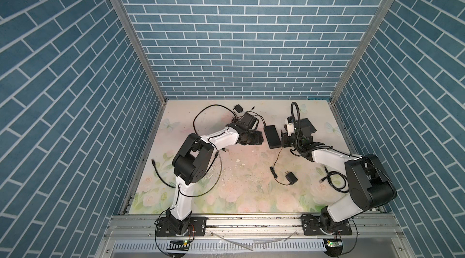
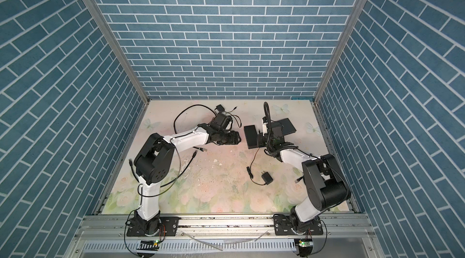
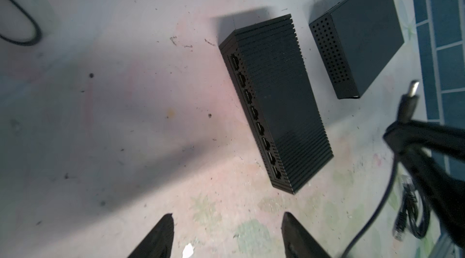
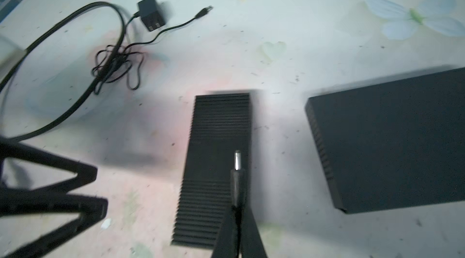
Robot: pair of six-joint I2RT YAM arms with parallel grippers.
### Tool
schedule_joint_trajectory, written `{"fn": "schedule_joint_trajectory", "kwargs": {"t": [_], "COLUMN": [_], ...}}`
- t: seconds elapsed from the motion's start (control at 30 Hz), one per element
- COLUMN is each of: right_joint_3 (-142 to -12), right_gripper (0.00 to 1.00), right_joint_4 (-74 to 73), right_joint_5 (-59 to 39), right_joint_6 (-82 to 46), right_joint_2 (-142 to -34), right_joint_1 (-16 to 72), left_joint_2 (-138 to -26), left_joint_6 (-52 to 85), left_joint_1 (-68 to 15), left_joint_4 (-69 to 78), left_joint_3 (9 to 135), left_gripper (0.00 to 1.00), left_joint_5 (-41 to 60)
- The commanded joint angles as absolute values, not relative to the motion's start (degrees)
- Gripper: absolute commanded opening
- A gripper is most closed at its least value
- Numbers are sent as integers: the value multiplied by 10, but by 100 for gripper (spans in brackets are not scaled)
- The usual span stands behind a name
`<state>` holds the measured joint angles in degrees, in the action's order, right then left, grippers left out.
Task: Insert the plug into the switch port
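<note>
On the floral table (image 1: 241, 188) we see a plain black box (image 4: 392, 143) lying near the narrower ribbed switch (image 3: 284, 108), whose row of ports (image 3: 254, 112) faces our left arm. Our left gripper (image 3: 226, 219) hovers in front of those ports with its fingers spread and nothing between them, while our right gripper (image 4: 237, 209) is pinched tight on the plug (image 4: 237, 181). That plug, metal tip forward, is held off the table close by the switch and sits in no port.
</note>
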<state>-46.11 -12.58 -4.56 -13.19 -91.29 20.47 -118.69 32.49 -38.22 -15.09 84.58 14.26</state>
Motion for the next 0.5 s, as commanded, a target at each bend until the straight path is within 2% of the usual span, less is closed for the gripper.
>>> {"fn": "schedule_joint_trajectory", "kwargs": {"t": [0.0,0.13,0.47], "right_joint_3": [-501,-536,-606], "right_gripper": [3,3,2], "right_joint_4": [-95,-95,-78], "right_joint_5": [-66,-118,-253], "right_joint_6": [-142,-128,-91], "right_joint_2": [-953,-1006,-1096], "right_joint_1": [178,151,147], "left_joint_2": [-1209,-1229,-1286], "left_joint_6": [350,368,393], "left_joint_1": [-388,-388,-387], "left_joint_4": [-129,-83,-13], "left_joint_3": [869,867,897], "left_gripper": [70,71,72], "left_joint_5": [116,133,183]}}
